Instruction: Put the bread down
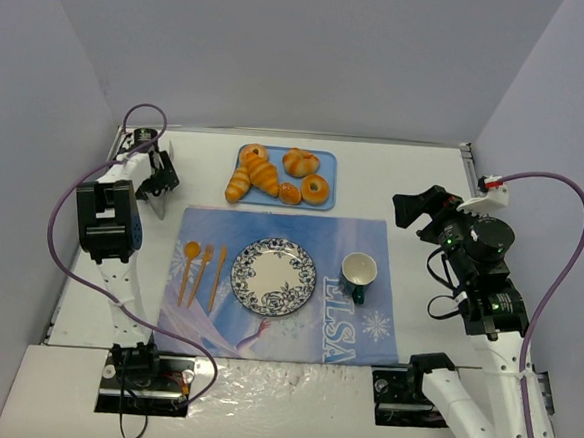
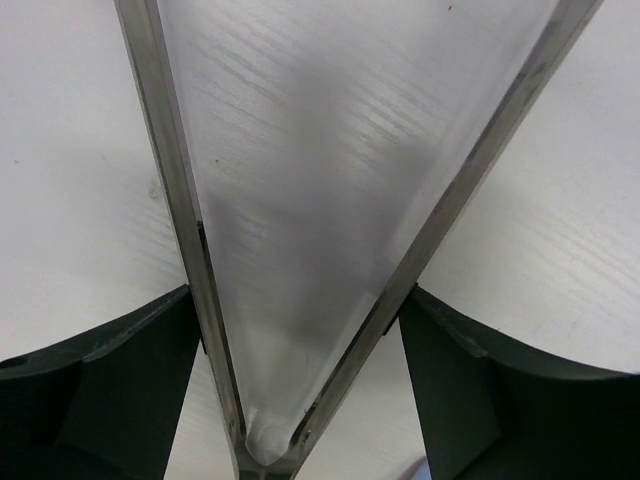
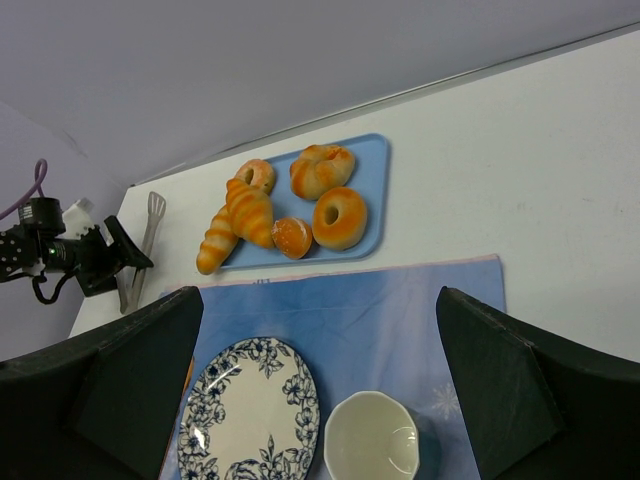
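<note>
Bread [image 1: 263,175] on tray [image 1: 328,159], left gripper [image 1: 159,195] apart, grip unclear

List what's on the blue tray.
Six breads: the croissant, a slim horn, two doughnuts, a twisted bun, a small round bun. The croissant hides part of one doughnut; the tray under them is covered.

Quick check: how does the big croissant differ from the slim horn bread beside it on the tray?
The croissant is thicker and deeper orange; the horn bread is slimmer and paler. The croissant lies well inside the blue tray; the horn bread lies along its edge. Both are ridged and tapered, and they touch.
</note>
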Tool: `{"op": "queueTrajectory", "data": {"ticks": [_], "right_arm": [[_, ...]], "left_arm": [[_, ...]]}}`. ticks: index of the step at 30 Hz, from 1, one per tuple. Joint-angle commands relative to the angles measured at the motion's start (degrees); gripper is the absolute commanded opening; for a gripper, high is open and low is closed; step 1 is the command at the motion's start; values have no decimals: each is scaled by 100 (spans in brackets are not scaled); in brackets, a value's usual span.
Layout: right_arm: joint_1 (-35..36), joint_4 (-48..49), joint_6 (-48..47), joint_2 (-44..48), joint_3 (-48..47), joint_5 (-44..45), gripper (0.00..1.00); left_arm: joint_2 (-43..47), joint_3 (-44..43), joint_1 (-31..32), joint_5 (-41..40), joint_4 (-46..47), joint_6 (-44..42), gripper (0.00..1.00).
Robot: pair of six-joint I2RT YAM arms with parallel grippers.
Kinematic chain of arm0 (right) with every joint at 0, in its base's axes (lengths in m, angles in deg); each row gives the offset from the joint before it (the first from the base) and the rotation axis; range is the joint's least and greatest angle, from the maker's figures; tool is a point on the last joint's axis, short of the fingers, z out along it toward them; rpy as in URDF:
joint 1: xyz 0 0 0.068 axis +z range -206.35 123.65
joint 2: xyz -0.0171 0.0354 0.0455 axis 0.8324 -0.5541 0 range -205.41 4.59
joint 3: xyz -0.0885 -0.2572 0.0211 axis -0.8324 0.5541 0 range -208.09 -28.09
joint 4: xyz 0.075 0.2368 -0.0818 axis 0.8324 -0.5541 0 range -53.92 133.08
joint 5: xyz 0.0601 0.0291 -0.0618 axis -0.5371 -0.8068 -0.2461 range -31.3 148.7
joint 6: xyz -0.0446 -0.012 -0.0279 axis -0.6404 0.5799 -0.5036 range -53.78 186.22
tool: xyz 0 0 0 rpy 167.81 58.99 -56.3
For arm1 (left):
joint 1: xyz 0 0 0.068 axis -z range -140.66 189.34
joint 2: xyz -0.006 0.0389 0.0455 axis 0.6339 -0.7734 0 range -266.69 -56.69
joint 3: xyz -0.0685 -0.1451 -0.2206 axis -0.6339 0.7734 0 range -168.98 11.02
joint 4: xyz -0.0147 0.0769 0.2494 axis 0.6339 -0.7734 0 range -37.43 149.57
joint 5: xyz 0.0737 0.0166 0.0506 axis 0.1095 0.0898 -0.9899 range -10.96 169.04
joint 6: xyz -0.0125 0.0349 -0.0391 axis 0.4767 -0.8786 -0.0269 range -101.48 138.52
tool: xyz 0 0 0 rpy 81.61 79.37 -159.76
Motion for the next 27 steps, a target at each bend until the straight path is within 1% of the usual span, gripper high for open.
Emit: {"op": "queueTrajectory", "data": {"ticks": [1, 4, 9, 12, 18, 27], "right_arm": [[0, 532, 47, 18, -4, -107, 100], [3, 531, 60, 77, 26, -99, 100], [3, 514, 99, 138, 28, -99, 100], [3, 514, 134, 159, 49, -106, 100], [-5, 514, 183, 217, 96, -134, 100], [-1, 461, 209, 340, 140, -151, 100]], "left_arm": [[16, 69, -82, 55, 23, 35, 69], [35, 117, -82, 117, 54, 74, 63], [197, 247, -74, 253, 145, 138, 49], [393, 317, -66, 302, 180, 151, 44], [882, 485, -19, 351, 263, 196, 43], [1673, 537, 445, -289, 66, -49, 43]]}}
